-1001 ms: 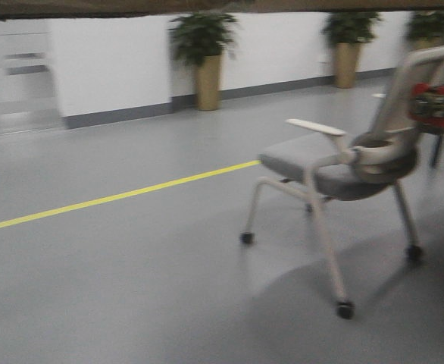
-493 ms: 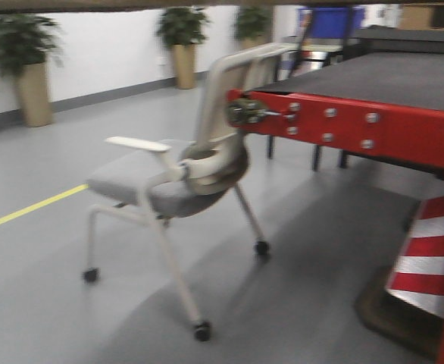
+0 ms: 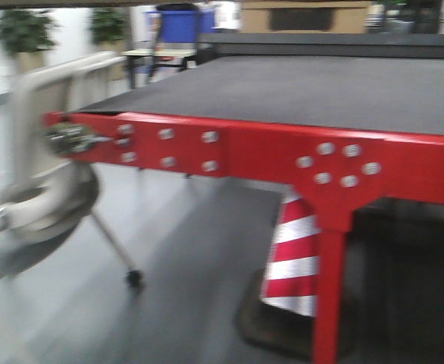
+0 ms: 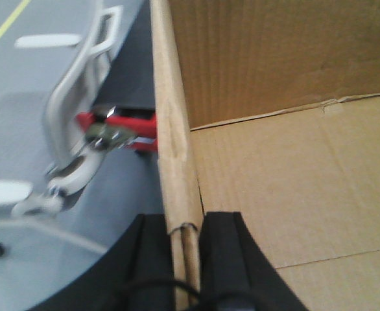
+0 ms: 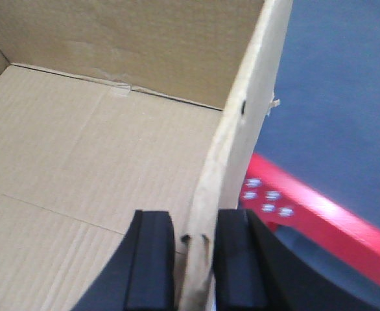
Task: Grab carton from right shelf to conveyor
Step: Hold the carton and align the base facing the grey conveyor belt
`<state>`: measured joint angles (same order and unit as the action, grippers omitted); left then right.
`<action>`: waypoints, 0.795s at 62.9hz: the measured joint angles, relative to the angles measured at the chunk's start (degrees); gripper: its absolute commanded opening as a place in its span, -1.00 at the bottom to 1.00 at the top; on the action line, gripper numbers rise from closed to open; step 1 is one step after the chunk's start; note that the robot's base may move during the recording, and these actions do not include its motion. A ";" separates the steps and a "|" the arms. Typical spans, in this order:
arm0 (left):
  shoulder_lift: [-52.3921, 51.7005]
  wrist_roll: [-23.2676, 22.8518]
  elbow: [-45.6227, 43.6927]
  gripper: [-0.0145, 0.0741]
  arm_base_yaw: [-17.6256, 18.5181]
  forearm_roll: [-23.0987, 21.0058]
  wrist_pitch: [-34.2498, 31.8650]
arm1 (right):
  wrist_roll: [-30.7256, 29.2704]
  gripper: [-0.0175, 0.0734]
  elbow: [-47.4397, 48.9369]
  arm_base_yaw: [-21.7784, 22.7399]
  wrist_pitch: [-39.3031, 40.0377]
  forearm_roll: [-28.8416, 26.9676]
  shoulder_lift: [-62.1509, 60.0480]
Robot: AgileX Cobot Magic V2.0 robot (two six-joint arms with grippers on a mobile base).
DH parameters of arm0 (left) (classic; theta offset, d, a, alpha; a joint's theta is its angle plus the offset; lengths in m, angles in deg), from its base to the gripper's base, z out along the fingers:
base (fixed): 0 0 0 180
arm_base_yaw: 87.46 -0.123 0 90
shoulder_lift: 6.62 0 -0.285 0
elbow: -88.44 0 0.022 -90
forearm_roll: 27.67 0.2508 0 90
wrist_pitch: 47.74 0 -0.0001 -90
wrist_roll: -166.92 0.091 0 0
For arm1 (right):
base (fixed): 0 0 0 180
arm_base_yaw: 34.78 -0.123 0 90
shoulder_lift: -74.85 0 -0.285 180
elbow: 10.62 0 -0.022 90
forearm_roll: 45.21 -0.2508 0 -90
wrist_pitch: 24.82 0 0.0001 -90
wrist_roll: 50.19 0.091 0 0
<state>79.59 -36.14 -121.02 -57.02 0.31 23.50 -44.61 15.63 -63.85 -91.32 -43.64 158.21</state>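
Observation:
The carton (image 4: 274, 181) is an open brown cardboard box held up between both arms. My left gripper (image 4: 187, 230) is shut on its left wall, one black finger on each side. On the carton's (image 5: 93, 149) right wall my right gripper (image 5: 194, 243) is shut the same way. A thin brown strip of the carton (image 3: 55, 3) shows along the top of the front view. The conveyor (image 3: 305, 87), a dark grey belt on a red bolted frame, stands directly ahead and below. Its red frame (image 5: 320, 217) lies under the carton's right wall. The right shelf is out of view.
A white office chair on castors (image 3: 40, 189) stands at the conveyor's left corner, close to the frame. A red-and-white cone (image 3: 294, 258) sits under the belt beside a red leg (image 3: 329, 296). A blue bin (image 3: 178, 24) and potted plants (image 3: 21, 34) are far behind.
The front view has swung from open floor past the chair to the conveyor, which now fills the frame and is closer. The chair has slid to the left edge.

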 measured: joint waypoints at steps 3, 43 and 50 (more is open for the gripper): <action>0.00 0.00 0.00 -0.71 0.00 0.00 0.00 | 0.00 -0.76 0.00 0.00 0.00 0.00 0.00; 0.00 0.00 0.00 -0.71 0.00 0.10 0.00 | 0.00 -0.76 0.00 0.00 0.00 0.00 0.00; 0.00 0.00 0.00 -0.71 0.00 0.10 0.00 | 0.00 -0.76 0.00 0.00 0.00 0.00 0.00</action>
<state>79.59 -36.14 -121.02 -57.02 0.41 23.50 -44.61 15.63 -63.85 -91.32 -43.64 158.21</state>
